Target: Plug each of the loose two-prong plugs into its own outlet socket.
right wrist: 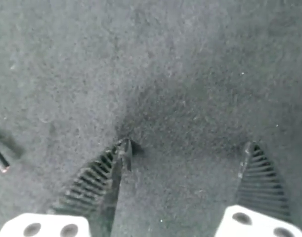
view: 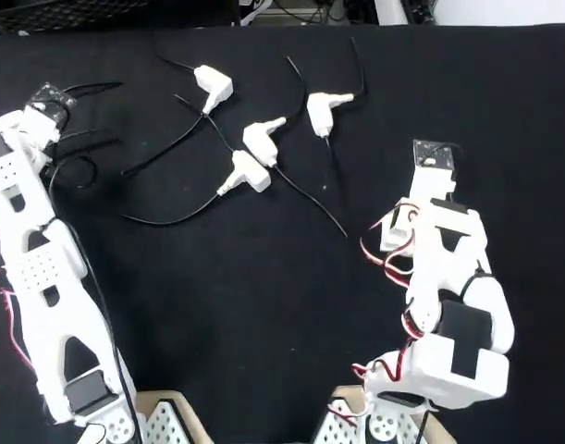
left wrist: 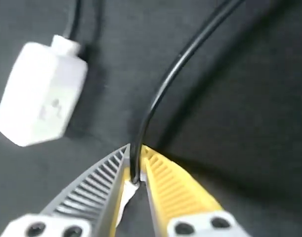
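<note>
**One Clamped, One Agape**

The left gripper, at the table's left edge, was pinched tight on a black cable, with a white plug just beside it. Four white connectors lay mid-table. The right gripper hung spread wide, holding nothing, over the black cloth.

My left arm stretches far forward, left gripper pinched tight on a black cable. My right arm is folded back, right gripper low, jaws spread wide.

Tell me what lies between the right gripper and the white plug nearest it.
Only bare black cloth; the high view shows that stretch between the right gripper and the plug.
</note>
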You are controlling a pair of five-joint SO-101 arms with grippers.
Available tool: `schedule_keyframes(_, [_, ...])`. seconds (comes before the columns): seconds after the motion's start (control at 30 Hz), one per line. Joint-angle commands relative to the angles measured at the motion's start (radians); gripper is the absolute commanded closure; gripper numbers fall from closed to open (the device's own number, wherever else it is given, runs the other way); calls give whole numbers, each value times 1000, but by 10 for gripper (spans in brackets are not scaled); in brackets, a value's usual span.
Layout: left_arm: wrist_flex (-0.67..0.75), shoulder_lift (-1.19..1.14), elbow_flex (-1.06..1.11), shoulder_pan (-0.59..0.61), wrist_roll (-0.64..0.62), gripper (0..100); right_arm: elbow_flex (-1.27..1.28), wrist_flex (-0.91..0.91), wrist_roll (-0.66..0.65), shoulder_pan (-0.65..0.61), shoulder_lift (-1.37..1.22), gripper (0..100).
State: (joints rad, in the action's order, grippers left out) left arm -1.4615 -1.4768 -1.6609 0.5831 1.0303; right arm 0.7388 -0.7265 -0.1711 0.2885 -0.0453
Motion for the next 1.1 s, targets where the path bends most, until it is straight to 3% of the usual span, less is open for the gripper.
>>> schedule_keyframes(0.0, [-169, 86, -5, -58, -97, 971, -2, -5, -5, -21, -10, 656])
schedule_keyframes(0.1, [-299, 141, -5, -105, -149, 971, -2, -5, -5, -21, -10, 656])
schedule_keyframes(0.23, [-298, 210, -2, -145, -284, 971, 4, 0, -5, -21, -8, 656])
schedule_keyframes(0.53, [-302, 302, 7, -257, -451, 972, 59, 40, -8, -21, 50, 656])
schedule_keyframes(0.77, [-302, 313, 165, -378, -531, 972, 68, 52, -8, -21, 56, 656])
schedule_keyframes(1.07, [-299, 302, 185, -524, -532, 970, 71, 54, -6, -21, 56, 656])
